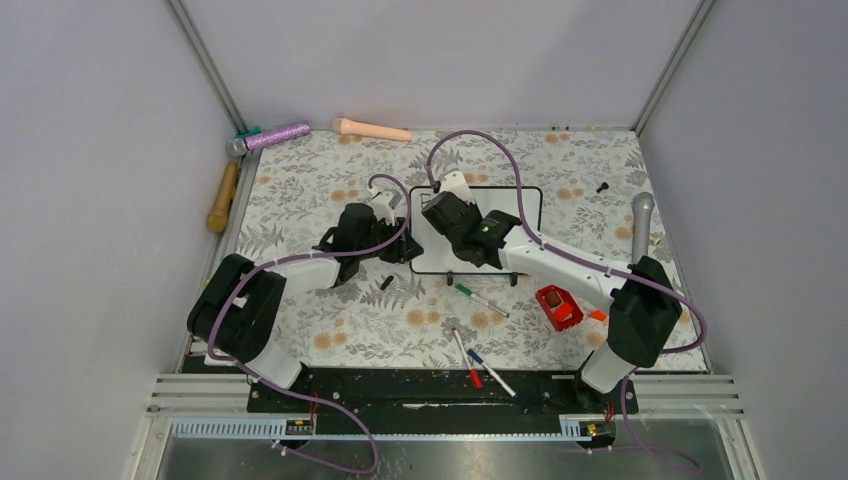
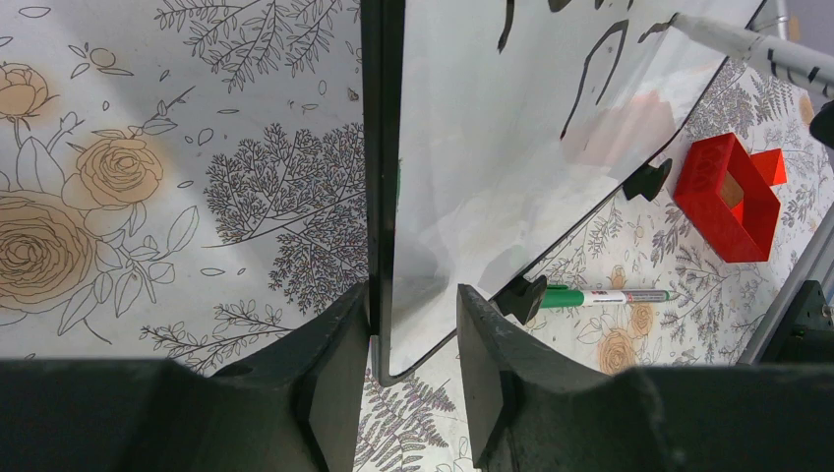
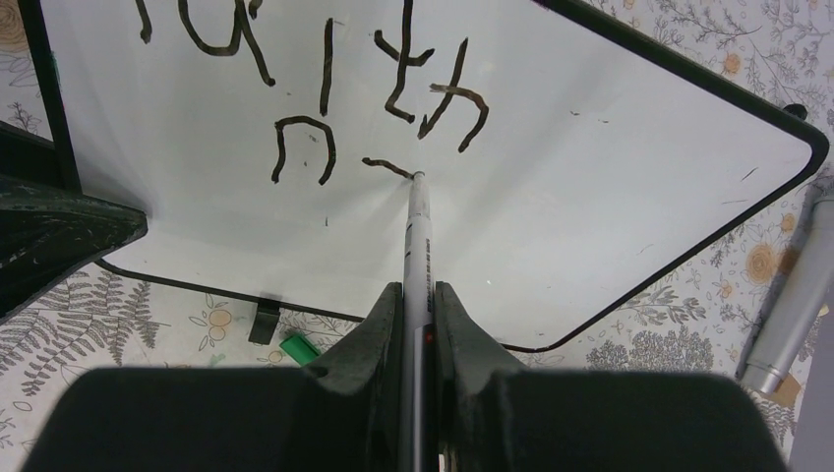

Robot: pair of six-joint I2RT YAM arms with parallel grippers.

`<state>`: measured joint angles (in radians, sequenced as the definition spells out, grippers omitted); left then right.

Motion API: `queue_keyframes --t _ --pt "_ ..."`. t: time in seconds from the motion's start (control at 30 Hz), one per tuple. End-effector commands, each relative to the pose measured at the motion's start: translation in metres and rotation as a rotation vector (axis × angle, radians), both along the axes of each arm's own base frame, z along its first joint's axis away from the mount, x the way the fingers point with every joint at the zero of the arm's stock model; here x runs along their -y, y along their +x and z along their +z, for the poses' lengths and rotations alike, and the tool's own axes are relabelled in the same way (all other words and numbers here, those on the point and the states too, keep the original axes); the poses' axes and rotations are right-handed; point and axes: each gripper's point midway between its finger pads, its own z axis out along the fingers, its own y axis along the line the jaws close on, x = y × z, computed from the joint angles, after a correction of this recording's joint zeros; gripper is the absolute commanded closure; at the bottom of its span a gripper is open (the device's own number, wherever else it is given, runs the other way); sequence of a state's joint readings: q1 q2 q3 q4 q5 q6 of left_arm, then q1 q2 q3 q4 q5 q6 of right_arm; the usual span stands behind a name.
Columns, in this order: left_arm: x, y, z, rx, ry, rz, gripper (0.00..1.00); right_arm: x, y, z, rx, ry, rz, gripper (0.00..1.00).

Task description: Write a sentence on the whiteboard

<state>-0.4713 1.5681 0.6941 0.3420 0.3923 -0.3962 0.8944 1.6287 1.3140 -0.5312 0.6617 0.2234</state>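
Status: whiteboard [image 3: 610, 197] lies flat mid-tabletop [image 1: 330, 190], between the two arms.

Left end effector [image 2: 413, 295] is part open around the board's frame, close to a corner, one finger on each side. Right end effector [image 3: 417, 295] is shut tight on a marker [image 3: 418, 226]. The barrel runs straight out between the fingers and the tip touches the board.

Sentence [image 3: 325, 74] so far: "Faith" on line one, "n" below it, plus a short stroke where the tip sits. My read is you're early in word two, well under halfway.

Handling, as I judge it:
- The board looks light and stiff, with a glossy face and small feet. It will likely skate on the cloth under sideways pen load, so close the left gripper as your anchor.
- Grip the frame edge only. The face is slick and fresh ink smears.
- The marker barrel is thin and smooth, so it can twist or slide back in the fingers if you press hard. Use light contact and short strokes.
- Watch your right wrist over line one, a drag there wipes letters.

A green marker [image 2: 600, 296] and red box [image 2: 733, 197] sit just off the near edge, clear of the writing.
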Motion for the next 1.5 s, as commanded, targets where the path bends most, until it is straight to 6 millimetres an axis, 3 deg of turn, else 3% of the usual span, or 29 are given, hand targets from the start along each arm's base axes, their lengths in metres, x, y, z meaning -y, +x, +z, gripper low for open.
queue_keyframes --t 0.0,1.0,1.47 --pt "0.010 0.008 0.029 0.083 -0.050 -0.029 0.63 -0.002 0.014 0.022 0.048 0.026 -0.022 1.00" --pt "0.011 0.008 0.028 0.081 -0.054 -0.034 0.63 -0.022 0.015 0.013 -0.007 0.086 0.028 1.00" --pt "0.010 0.008 0.028 0.082 -0.053 -0.031 0.65 -0.015 0.003 0.003 -0.043 0.080 0.038 1.00"
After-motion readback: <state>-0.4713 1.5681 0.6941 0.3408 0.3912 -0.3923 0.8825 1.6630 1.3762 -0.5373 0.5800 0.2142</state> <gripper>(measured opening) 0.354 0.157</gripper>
